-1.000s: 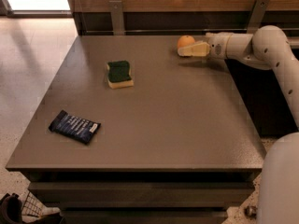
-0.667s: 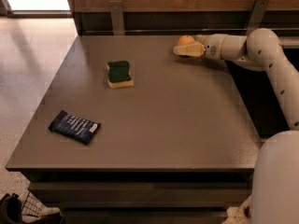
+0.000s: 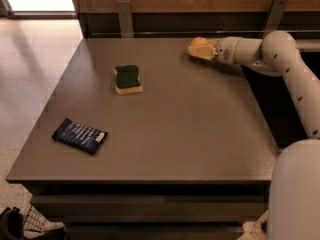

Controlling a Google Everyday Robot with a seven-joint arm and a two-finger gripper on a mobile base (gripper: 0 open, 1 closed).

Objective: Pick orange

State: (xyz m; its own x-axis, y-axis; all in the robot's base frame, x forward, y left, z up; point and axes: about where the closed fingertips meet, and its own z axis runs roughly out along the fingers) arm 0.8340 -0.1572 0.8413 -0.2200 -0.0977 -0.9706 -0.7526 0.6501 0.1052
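Note:
The orange (image 3: 199, 41) is a small round bright-orange fruit at the far right of the brown table (image 3: 190, 129), near its back edge. Only its top shows, just above and behind the cream-coloured end of my gripper (image 3: 198, 51). The gripper reaches in from the right, level with the table top and right up against the orange. My white arm (image 3: 280, 54) runs from the gripper back to the right edge of the view. I cannot tell whether the orange is between the jaws or just beside them.
A green-and-yellow sponge (image 3: 128, 79) lies left of centre on the table. A dark blue snack packet (image 3: 80, 135) lies near the front left corner. A wooden wall with metal brackets (image 3: 125, 16) runs along the back edge. Light floor lies to the left.
The gripper has shifted a little to the left along the back of the table, to the orange. The sponge and packet have not moved.

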